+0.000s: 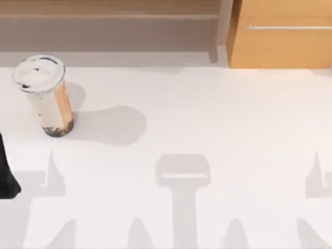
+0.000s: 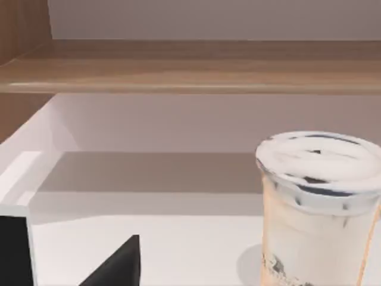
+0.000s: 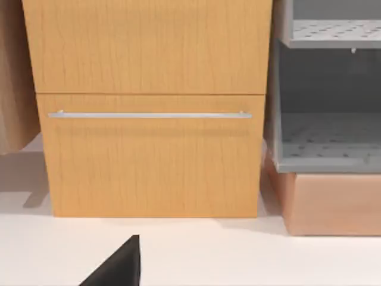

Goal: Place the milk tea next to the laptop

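The milk tea [image 1: 45, 96] is a tall clear cup with a round white lid, orange-tan and milky drink, and dark pearls at its base. It stands upright on the white table [image 1: 207, 114] at the far left. The left wrist view shows the milk tea [image 2: 318, 208] close ahead, with a dark part of my left gripper [image 2: 119, 268] short of it and apart from it. My left arm [image 1: 6, 179] enters at the table's left edge, nearer the front than the cup. A dark part of my right gripper [image 3: 119, 268] hangs over bare table. The laptop is out of view.
A wooden cabinet [image 1: 280, 33] with a metal handle stands at the back right, also seen as the cabinet [image 3: 149, 107] facing my right wrist. A grey rack [image 3: 327, 107] sits beside it. A low wooden shelf [image 1: 109, 18] runs along the back left.
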Available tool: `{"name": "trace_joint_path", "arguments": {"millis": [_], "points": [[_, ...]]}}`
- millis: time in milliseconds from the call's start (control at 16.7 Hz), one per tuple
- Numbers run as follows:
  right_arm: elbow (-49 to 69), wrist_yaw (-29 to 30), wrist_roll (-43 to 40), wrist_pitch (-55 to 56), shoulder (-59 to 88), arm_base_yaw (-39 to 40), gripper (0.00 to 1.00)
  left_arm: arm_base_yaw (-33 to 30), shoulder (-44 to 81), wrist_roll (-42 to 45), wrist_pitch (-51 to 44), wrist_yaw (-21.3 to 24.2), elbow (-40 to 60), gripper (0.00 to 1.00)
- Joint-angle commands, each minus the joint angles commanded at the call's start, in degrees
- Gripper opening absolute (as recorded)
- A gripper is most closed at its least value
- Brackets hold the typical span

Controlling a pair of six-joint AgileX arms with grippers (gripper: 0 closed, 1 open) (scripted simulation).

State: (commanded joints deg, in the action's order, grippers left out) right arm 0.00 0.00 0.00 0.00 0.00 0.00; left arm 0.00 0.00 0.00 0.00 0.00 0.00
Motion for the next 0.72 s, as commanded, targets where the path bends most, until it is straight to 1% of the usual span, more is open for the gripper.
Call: {"name": "trace_joint_path", "arguments": {"millis": [180,300,480,720], "points": [[0.0,0.0,0.0,0.0,0.0,0.0,1.0,-0.2,0.7,0.0,0.7,-0.1,0.1,1.0],[0.0,0.0,0.0,0.0,0.0,0.0,1.0,-0.8,3.8,-0.2,3.7,-0.6,0.4,1.0],[0.0,0.0,0.0,0.0,0.0,0.0,1.0,-2.7,12.9,-0.6,12.2,-2.1,1.3,1.0],[0.0,0.0,0.0,0.0,0.0,0.0,1.0,-5.9,32.8,-1.3,28.0,-4.7,2.8,1.0]]}}
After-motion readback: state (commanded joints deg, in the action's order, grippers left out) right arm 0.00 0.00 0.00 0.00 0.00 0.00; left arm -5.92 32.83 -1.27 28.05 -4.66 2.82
